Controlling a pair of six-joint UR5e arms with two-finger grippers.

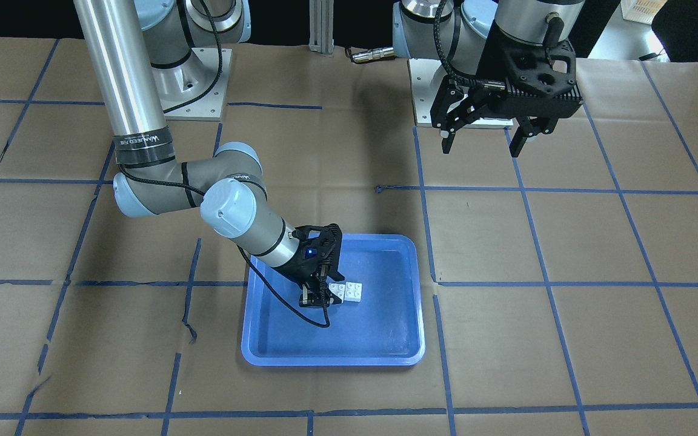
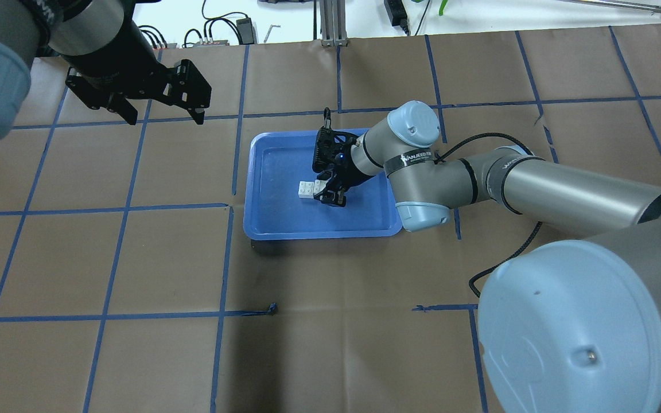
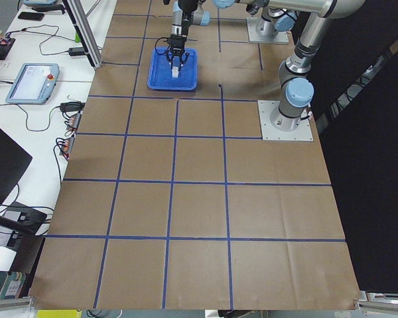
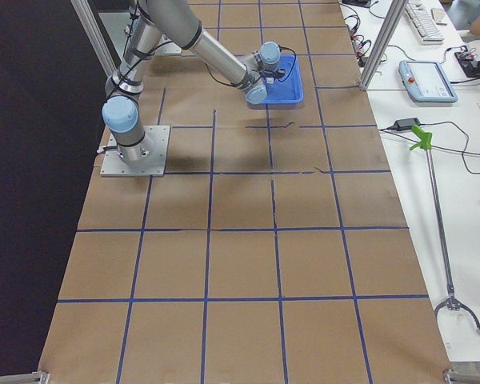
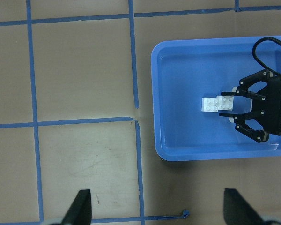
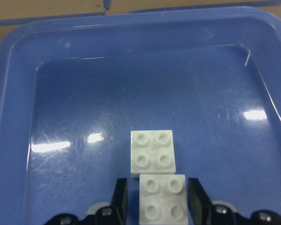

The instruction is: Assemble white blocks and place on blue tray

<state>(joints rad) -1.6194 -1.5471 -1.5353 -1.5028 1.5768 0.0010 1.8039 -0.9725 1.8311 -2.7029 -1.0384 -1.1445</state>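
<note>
Overhead exterior view: the right gripper (image 2: 323, 192) sits low inside the blue tray (image 2: 284, 223), and the right arm (image 2: 537, 183) comes in across the tray's right rim. Two white blocks (image 2: 310, 189) lie on the tray floor near its middle. They are side by side and touching, one set slightly off line from the other, and each shows all four studs.

Right wrist-mounted view: the gripper's black fingers (image 6: 120, 199) straddle the nearer block (image 6: 163, 199), one on each flank. The jaws stand a little wider than the block. A thin gap shows on one side, and the other finger is right against the block or nearly so. The farther block (image 6: 152, 151) lies free just past the fingertips, toward the tray's middle.

Left wrist-mounted view: looking straight down, a sliver of blue tray floor shows between the nearer block and one finger of the right gripper.

The left gripper (image 2: 166, 120) hangs in the air well clear of the tray, off the tray's left side. Its jaws are spread wide with nothing between them.

Brown paper (image 2: 164, 264) crossed by blue tape lines (image 2: 78, 209) covers the table on every side of the tray, and the tray lies flat on it.
</note>
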